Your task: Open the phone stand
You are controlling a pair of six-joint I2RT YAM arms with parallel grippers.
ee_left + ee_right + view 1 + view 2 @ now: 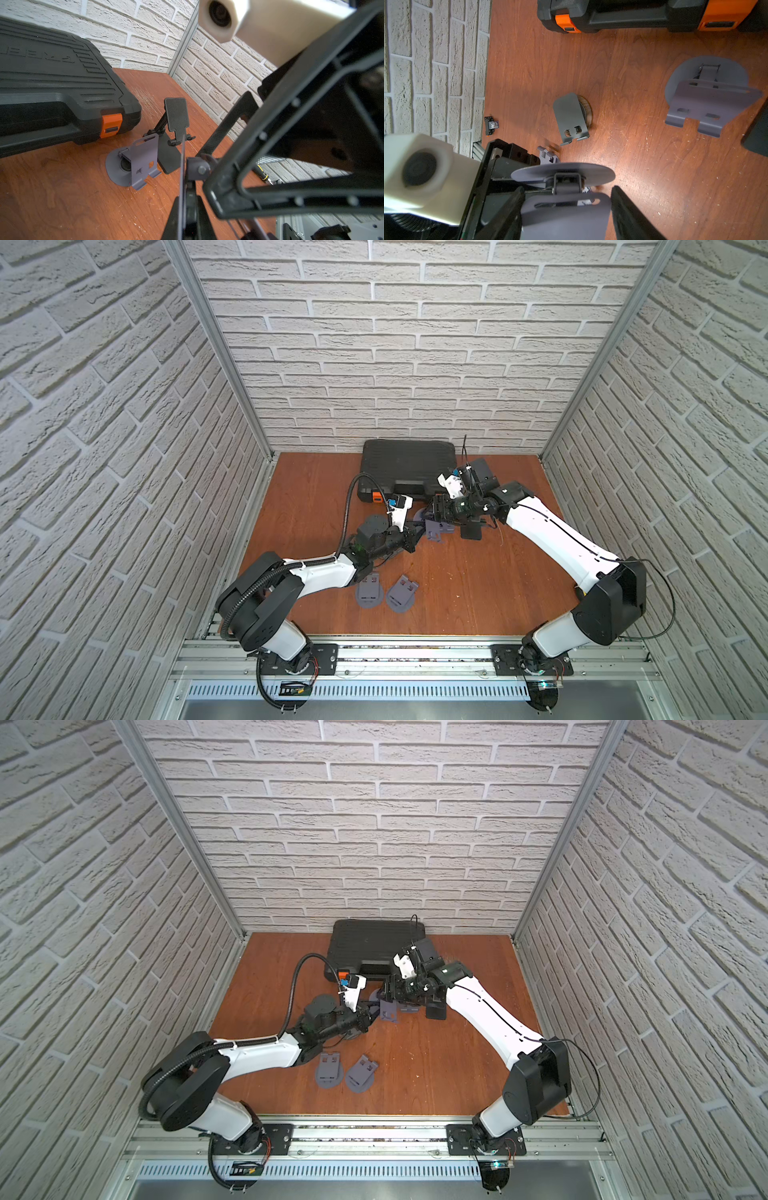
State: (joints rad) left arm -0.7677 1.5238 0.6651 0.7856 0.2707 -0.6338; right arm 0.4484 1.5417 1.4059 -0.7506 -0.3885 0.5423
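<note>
The fingers (174, 220) of the left gripper (184, 197) clamp the phone stand (193, 168) by a thin grey plate, seen edge-on. Beyond, on the wooden surface (62, 197), stands an unfolded grey stand (143, 160), with a black stand (176, 116) just behind it. A black tool case (52, 83) with an orange latch (111, 124) lies near both.

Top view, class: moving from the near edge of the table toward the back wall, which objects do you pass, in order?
Two folded grey phone stands → black phone stand → black tool case.
</note>
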